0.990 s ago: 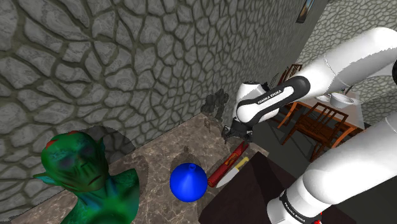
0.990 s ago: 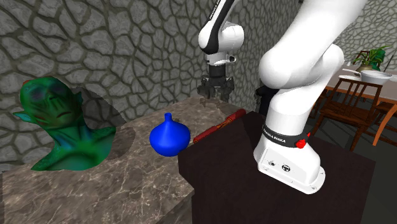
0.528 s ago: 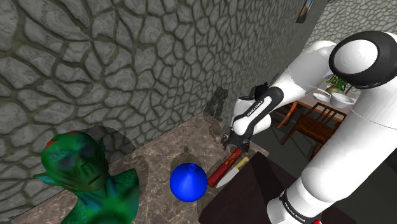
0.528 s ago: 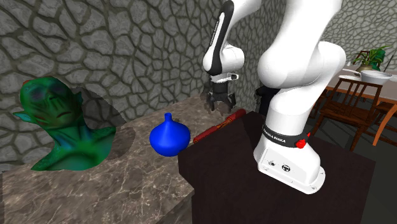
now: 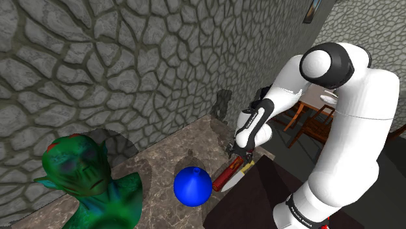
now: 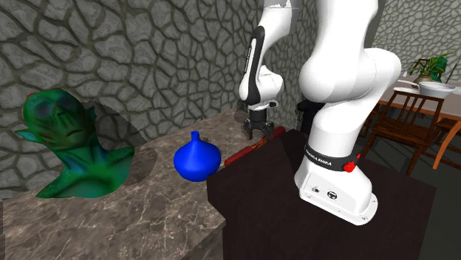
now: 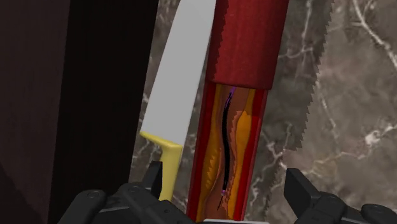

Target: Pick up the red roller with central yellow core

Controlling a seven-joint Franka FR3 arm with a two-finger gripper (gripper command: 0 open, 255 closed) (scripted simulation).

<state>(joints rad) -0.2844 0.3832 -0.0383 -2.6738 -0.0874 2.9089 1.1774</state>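
1. Gripper. The gripper (image 5: pixel 239 155) points down at the centre right of the shoulder view, over the far end of the roller (image 5: pixel 223 177). In the second exterior view the gripper (image 6: pixel 258 133) sits right of centre, low over the same end of the roller (image 6: pixel 244 154).

2. Finger state. In the wrist view the gripper (image 7: pixel 224 173) is spread. Its two black fingers (image 7: pixel 298 188) stand apart with the roller (image 7: pixel 238 95) between them. Neither finger touches the roller, so nothing is held.

3. Roller. It lies flat on the marble counter (image 5: pixel 159 166), along the counter's edge next to the dark stand (image 5: pixel 260 195). In the shoulder view it runs from lower centre up toward the right. The wrist view shows a red ribbed sleeve on the part farther from the gripper. The part between the fingers is red with a yellow core.

4. Knife. A knife (image 7: pixel 181 76) with a white blade and a yellow handle lies just beside the roller, on the stand's side. Its handle end lies between one finger and the roller. In the shoulder view the blade (image 5: pixel 242 172) shows between roller and stand.

5. Other items.
- Blue vase (image 5: pixel 192 186): on the counter, lower centre of the shoulder view, near the roller's near end but apart from it.
- Green bust (image 5: pixel 88 179): lower left, well apart from the roller.
- Stone wall (image 5: pixel 130 65): behind the counter.
- Wooden chairs (image 6: pixel 414 125): right edge of the second exterior view.
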